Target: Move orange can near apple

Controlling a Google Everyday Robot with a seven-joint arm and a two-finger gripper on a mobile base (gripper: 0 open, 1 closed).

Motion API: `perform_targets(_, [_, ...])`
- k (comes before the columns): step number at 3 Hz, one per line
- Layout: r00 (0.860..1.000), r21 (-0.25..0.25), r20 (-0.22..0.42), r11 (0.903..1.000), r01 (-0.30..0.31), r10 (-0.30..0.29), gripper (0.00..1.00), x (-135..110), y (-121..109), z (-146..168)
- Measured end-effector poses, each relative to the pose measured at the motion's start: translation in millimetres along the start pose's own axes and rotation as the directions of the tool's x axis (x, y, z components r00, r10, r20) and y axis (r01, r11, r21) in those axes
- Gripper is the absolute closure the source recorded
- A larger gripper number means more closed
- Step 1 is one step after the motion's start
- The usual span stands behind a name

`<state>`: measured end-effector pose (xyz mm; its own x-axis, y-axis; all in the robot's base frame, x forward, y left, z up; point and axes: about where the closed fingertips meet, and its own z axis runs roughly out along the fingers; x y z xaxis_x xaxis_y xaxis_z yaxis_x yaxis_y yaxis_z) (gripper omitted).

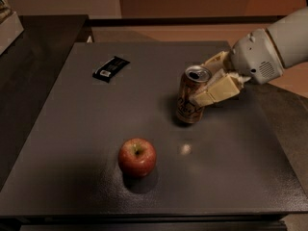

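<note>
The orange can (191,96) is held tilted a little just above the dark grey table (72,143), right of centre, with its silver top and pull-tab opening showing. My gripper (204,81) comes in from the right and is shut on the can, one cream finger across its front and one behind it. The red apple (137,157) sits upright at the front middle of the table, to the front left of the can and about a can's height away from it.
A flat black snack bar wrapper (110,68) lies at the back left of the table. A dark counter (33,47) runs along the left. The white arm (279,47) reaches in over the table's right edge.
</note>
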<state>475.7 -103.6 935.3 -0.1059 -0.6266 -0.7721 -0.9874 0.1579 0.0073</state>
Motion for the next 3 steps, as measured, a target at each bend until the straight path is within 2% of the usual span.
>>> perform_targets(1, [0.999, -0.090, 0.003, 0.9954, 0.035, -0.034, 1.00, 6, 29, 5])
perform_targets(2, [0.999, -0.150, -0.007, 0.9873, 0.051, -0.052, 1.00, 13, 49, 16])
perform_targets(3, [0.998, -0.179, -0.022, 0.9826, 0.049, -0.054, 0.83, 19, 59, 26])
